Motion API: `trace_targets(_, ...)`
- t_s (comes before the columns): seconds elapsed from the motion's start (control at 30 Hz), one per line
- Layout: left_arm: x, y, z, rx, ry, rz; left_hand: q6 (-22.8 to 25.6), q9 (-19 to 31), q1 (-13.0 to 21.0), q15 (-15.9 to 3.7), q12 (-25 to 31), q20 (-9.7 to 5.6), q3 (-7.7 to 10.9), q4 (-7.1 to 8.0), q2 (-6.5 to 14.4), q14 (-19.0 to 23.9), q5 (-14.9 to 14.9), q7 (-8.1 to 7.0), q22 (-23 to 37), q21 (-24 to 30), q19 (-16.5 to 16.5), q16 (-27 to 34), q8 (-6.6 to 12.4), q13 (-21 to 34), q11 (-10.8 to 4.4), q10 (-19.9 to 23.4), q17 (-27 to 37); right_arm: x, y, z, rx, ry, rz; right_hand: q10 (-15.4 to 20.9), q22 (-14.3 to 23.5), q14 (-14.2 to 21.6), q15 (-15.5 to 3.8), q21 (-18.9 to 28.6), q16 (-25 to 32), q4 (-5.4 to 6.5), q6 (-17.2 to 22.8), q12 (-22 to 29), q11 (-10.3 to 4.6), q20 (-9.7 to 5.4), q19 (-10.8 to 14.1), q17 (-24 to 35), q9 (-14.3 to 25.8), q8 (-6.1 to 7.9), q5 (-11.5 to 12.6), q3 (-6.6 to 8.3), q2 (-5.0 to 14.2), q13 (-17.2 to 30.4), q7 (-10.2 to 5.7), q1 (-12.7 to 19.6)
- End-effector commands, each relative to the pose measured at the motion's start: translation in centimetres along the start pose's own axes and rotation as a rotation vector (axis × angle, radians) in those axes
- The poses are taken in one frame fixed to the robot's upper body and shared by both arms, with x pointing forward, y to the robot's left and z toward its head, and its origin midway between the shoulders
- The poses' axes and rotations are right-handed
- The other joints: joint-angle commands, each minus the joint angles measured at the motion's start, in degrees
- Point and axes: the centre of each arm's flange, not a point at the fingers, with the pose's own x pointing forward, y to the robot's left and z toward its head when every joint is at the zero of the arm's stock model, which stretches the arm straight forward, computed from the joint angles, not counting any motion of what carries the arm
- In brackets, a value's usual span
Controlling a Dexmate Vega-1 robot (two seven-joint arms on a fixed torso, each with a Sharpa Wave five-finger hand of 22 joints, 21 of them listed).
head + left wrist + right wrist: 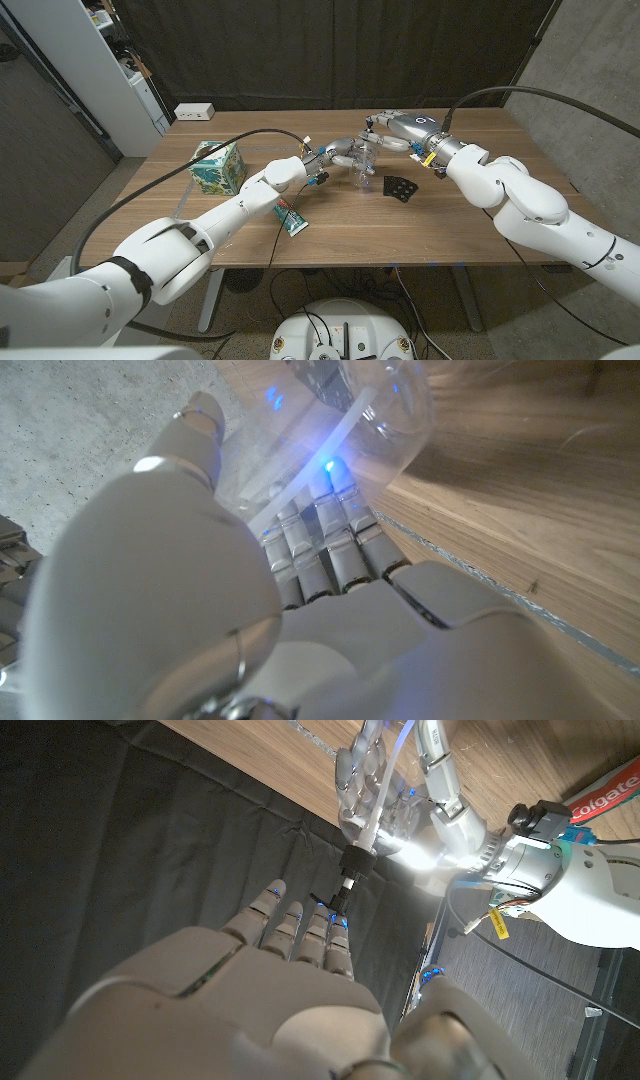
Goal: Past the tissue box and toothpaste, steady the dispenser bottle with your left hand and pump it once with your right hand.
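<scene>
we see the desk (470, 215) carrying everything, and we go from it down to the small parts. the tissue box (219, 165) stands near the desk's left edge, and the toothpaste (291, 219) lies closer to the front edge, beside our left forearm. both are well within the reach of the left arm now.

the dispenser bottle (364, 163) stands upright toward the far edge, about in the middle of the desk's width. its long axis is vertical, so the pump head points up and the press must go straight down along this axis.

our left hand (338, 152) holds the clear bottle body from the left side; in the left wrist view the fingers (330, 540) lie wrapped against the transparent wall of the bottle (340, 430). we judge the steadying step is done.

our right hand (398, 128) comes from the right and sits over the bottle's top. in the right wrist view its fingertips (300, 925) are stretched and holding nothing, just beside the pump nozzle (352, 875); whether they touch it we cannot tell. the right hand is therefore the nearer one to the pump, which lies directly below its fingertips.
</scene>
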Motion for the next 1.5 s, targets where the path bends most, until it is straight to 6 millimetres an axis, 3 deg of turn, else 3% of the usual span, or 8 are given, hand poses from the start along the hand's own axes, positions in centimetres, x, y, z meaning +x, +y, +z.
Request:
trace_targets(0.03, 0.0, 0.5, 0.0, -0.008, -0.002, 0.013, 5.76, -0.04, 5.4, -14.1, 0.47, -5.85, -0.26, 0.11, 8.99, 4.82, -0.21, -2.91, 0.14, 0.63, 0.44, 0.46, 0.62, 0.18, -5.42, 6.38, 1.51, 0.2, 0.7, 0.1, 0.008, 0.003, 0.025, 0.81, 0.14, 0.15, -0.44, 0.34, 0.49, 0.1, 0.08, 0.36, -0.23, -0.52, -0.27, 0.14, 0.18, 0.09, -0.05, 0.11, 2.22, 0.27, 0.56, -0.33)
trace_targets(1.5, 0.4, 1.0, -0.3, -0.039, -0.014, 0.047, 7.48, -0.76, 6.16, -14.08, 0.56, -6.05, -1.01, 0.01, 9.35, 6.48, -0.47, -2.51, -0.01, 3.98, 0.06, -0.41, 0.99, -0.11, -5.37, 7.76, 2.34, 1.2, 2.7, 0.6, -0.063, 0.02, 0.156, 1.04, 0.21, -1.87, 0.12, 0.11, 0.27, 0.72, 0.39, 0.05, -0.5, -0.92, -2.56, 0.27, 0.23, 0.14, -0.08, -0.34, 2.05, 0.32, 0.93, -0.95)
